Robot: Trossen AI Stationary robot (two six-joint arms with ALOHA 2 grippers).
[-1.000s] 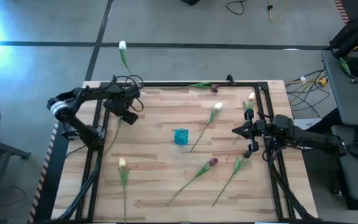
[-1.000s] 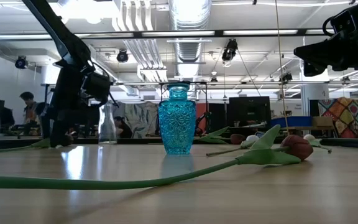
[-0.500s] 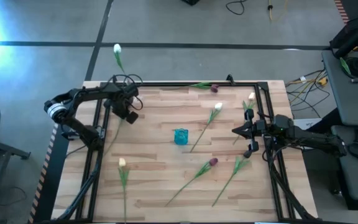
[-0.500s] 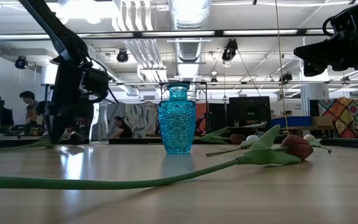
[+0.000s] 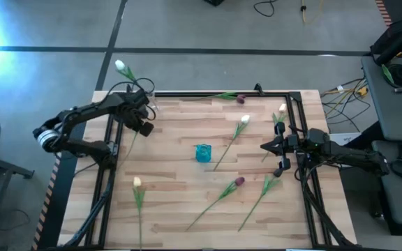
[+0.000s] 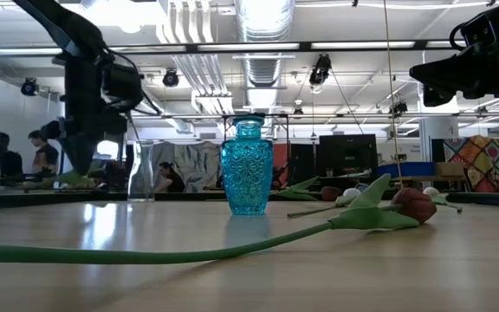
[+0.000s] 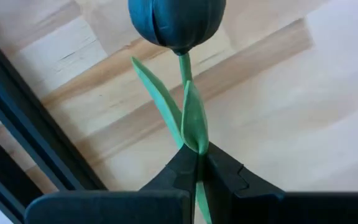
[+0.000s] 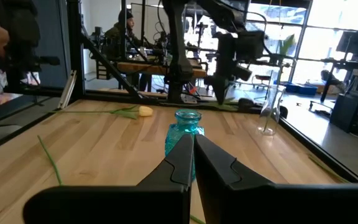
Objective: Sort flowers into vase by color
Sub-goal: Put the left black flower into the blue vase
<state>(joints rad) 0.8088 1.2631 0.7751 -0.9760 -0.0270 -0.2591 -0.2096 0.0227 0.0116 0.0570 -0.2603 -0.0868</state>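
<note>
My left gripper [image 5: 139, 115] hangs over the table's far left corner, shut on a dark-headed tulip [image 5: 120, 66], one of the flowers. The tulip's head [image 7: 176, 22] and two leaves stand out beyond the fingertips. The blue vase [image 5: 202, 153] stands mid-table on its base, and a clear glass vase [image 6: 141, 173] stands near the left gripper. My right gripper [image 5: 265, 147] waits shut at the right side, above the table and pointing at the blue vase [image 8: 188, 134]. Other flowers lie flat on the wood. My left gripper pinches the tulip's green stem [image 7: 196, 149] between its two fingers, at the place where the leaves [image 7: 188, 118] branch off below the head. The fingers come from above, pointing down. The tulip is tilted, its head toward the far edge; its lower stem shows behind the gripper.
Loose flowers: a white one [image 5: 245, 120] right of the blue vase, a purple one [image 5: 241, 99] at the far edge, a cream one [image 5: 283, 108] far right, a purple one [image 5: 239, 181], a leafy one [image 5: 267, 185], and a pale one [image 5: 137, 183] near left. A black frame [image 5: 110, 160] borders the table.
My left gripper has shut on the tulip's stem and risen from the table, drawing back toward the left edge. The tulip has come up with it.
</note>
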